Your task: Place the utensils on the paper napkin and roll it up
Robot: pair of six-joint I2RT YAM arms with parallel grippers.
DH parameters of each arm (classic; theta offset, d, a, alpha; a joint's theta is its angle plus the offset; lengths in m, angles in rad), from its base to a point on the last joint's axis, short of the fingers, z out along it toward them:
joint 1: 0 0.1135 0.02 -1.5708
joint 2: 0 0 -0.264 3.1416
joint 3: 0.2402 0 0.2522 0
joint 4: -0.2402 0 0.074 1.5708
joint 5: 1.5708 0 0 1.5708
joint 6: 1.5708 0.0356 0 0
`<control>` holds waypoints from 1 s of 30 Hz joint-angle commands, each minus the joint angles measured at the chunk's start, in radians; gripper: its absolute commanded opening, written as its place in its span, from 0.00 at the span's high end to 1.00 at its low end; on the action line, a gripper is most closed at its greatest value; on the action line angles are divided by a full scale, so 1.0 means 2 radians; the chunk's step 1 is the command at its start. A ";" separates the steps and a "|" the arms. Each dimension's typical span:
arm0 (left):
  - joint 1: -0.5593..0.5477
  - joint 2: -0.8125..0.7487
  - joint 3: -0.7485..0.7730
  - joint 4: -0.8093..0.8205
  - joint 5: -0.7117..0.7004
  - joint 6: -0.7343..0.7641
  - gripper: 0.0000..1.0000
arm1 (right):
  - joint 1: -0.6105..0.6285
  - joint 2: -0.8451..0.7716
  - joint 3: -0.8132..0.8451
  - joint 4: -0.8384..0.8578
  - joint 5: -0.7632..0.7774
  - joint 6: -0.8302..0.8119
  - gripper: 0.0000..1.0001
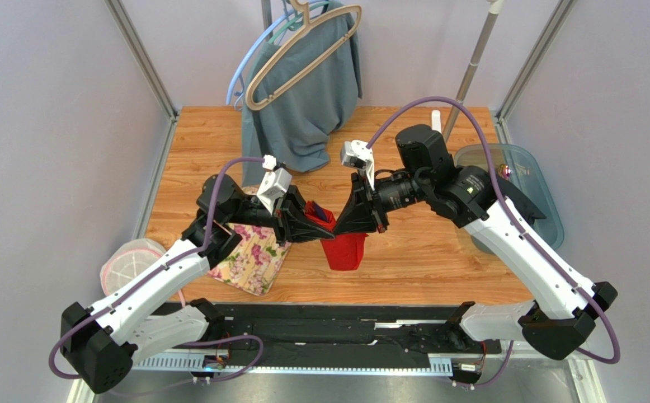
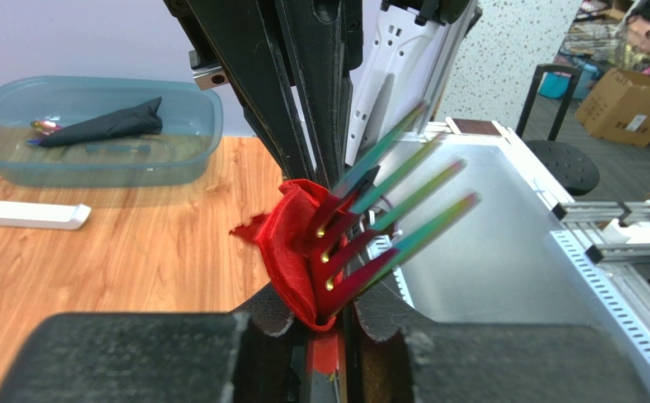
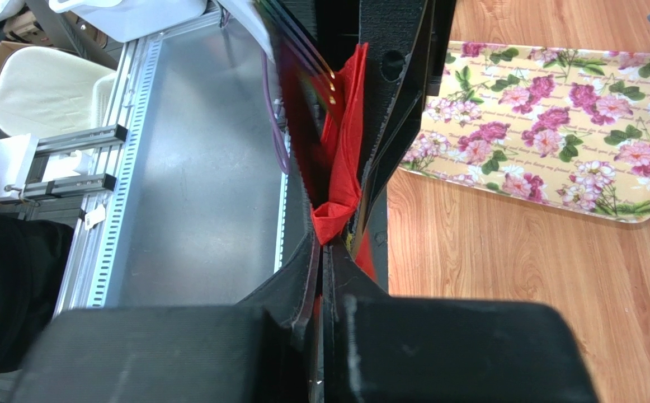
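Note:
The red paper napkin (image 1: 345, 250) is bunched up and held in the air between both grippers, its lower part hanging toward the table. My left gripper (image 1: 318, 227) is shut on one end of it (image 2: 282, 243). A fork (image 2: 387, 218) with purple-to-green tines sticks out of the fold just above the jaws (image 2: 337, 323). My right gripper (image 1: 349, 222) is shut on the napkin from the other side (image 3: 345, 143), jaws pressed together (image 3: 337, 239). Other utensils are hidden inside the napkin or out of view.
The cream floral mat (image 1: 253, 252) lies on the table under the left arm, also in the right wrist view (image 3: 555, 126). A teal plastic bin (image 1: 513, 180) stands at the right. A grey-green garment on hangers (image 1: 303, 109) hangs at the back. A round container (image 1: 127, 264) sits left.

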 commanded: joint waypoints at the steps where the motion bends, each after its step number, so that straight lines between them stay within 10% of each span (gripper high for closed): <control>1: -0.005 -0.002 0.017 0.021 0.020 0.007 0.87 | 0.000 -0.018 0.022 0.039 0.003 -0.001 1.00; 10: -0.005 -0.015 0.018 -0.007 -0.009 0.011 1.00 | -0.003 -0.021 0.016 0.043 0.012 0.000 0.98; 20: 0.002 -0.021 0.030 -0.033 -0.081 -0.015 1.00 | -0.048 -0.046 -0.006 0.045 0.054 0.024 0.32; 30: 0.052 0.015 0.067 -0.061 -0.228 -0.116 1.00 | -0.069 -0.105 -0.078 0.086 0.180 0.041 0.55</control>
